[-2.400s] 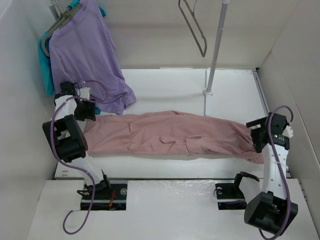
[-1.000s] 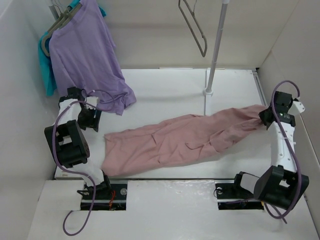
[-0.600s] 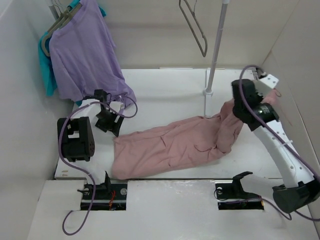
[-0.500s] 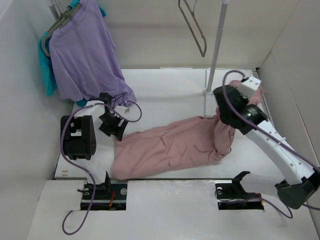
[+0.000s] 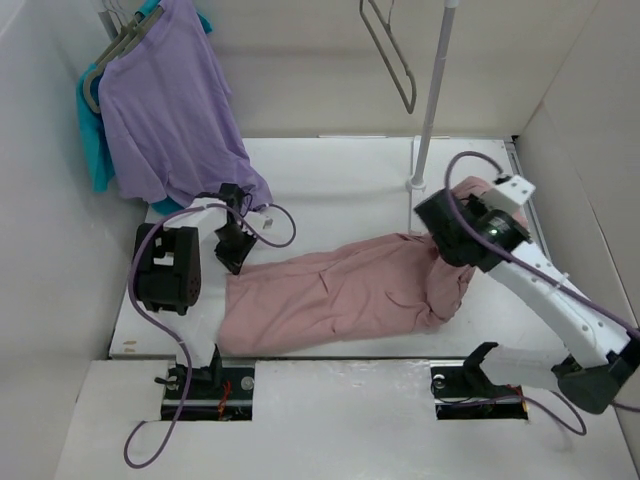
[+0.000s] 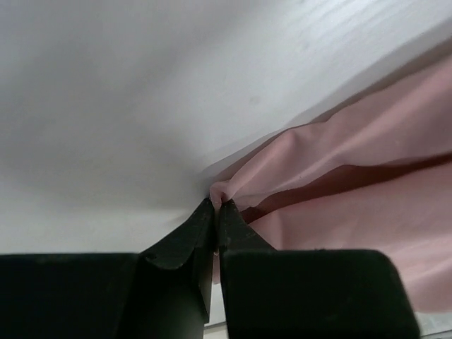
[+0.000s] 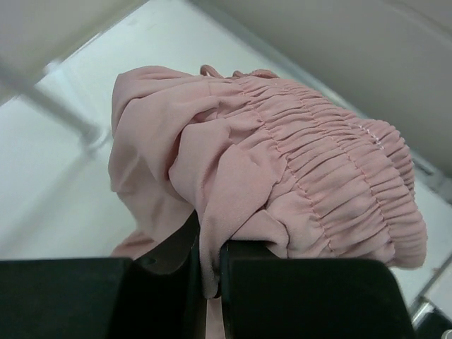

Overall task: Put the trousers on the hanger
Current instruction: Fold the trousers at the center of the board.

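pink trousers [image 5: 340, 290], leg end pinched in left gripper [image 6: 215, 206], waistband pinched in right gripper [image 7: 208, 241]

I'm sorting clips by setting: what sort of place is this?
Likely a robotics lab test cell, not a home: white panels box in the table, a bare hanger and shirts hang overhead, and the left gripper and right gripper pinch pink trousers.

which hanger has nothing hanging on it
The thin grey triangular hanger just left of the white pole: its frame is bare. The thicker hangers at far left carry a purple shirt and a teal shirt.
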Controlling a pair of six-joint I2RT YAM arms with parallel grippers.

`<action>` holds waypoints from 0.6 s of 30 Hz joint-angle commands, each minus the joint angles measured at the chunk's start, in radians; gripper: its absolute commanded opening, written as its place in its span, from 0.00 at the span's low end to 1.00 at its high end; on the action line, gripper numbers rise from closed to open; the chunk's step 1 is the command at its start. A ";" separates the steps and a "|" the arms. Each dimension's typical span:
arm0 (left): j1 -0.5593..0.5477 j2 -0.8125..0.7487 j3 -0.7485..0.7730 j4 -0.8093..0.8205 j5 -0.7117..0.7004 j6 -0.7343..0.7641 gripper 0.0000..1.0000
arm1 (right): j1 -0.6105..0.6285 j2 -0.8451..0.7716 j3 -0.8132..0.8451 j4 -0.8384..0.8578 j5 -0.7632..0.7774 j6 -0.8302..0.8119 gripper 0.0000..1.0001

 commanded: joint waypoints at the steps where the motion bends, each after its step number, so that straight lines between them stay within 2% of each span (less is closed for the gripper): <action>1: -0.059 0.073 0.031 0.122 0.047 -0.041 0.00 | -0.171 -0.140 0.072 0.118 0.101 -0.267 0.00; 2: -0.084 0.086 0.054 0.122 0.069 -0.041 0.00 | -0.217 -0.168 0.072 0.213 0.063 -0.394 0.00; 3: -0.093 0.102 0.096 0.122 0.081 -0.041 0.00 | -0.310 -0.220 0.060 0.406 0.035 -0.608 0.00; 6: -0.102 0.137 0.182 0.101 0.141 -0.032 0.00 | -0.462 -0.249 0.079 0.586 -0.092 -0.798 0.00; 7: -0.102 0.148 0.205 0.101 0.141 -0.032 0.00 | -0.554 -0.249 0.128 0.639 -0.129 -0.850 0.00; 9: -0.102 0.178 0.247 0.072 0.132 -0.032 0.00 | -0.601 -0.199 0.204 0.640 -0.177 -0.946 0.00; 12: -0.102 0.204 0.287 0.072 0.132 -0.032 0.00 | -0.521 -0.136 0.322 0.580 -0.091 -0.977 0.00; 15: -0.112 0.214 0.301 0.050 0.152 -0.032 0.00 | -0.253 -0.114 0.336 0.580 0.077 -1.010 0.00; 16: -0.112 0.223 0.301 0.050 0.152 -0.021 0.00 | -0.166 -0.114 0.309 0.600 0.186 -1.024 0.00; 17: -0.112 0.223 0.292 0.050 0.152 -0.021 0.00 | 0.005 -0.101 0.254 0.623 0.237 -1.024 0.00; 18: -0.112 0.223 0.279 0.050 0.152 -0.021 0.00 | 0.083 -0.064 0.224 0.637 0.271 -1.024 0.00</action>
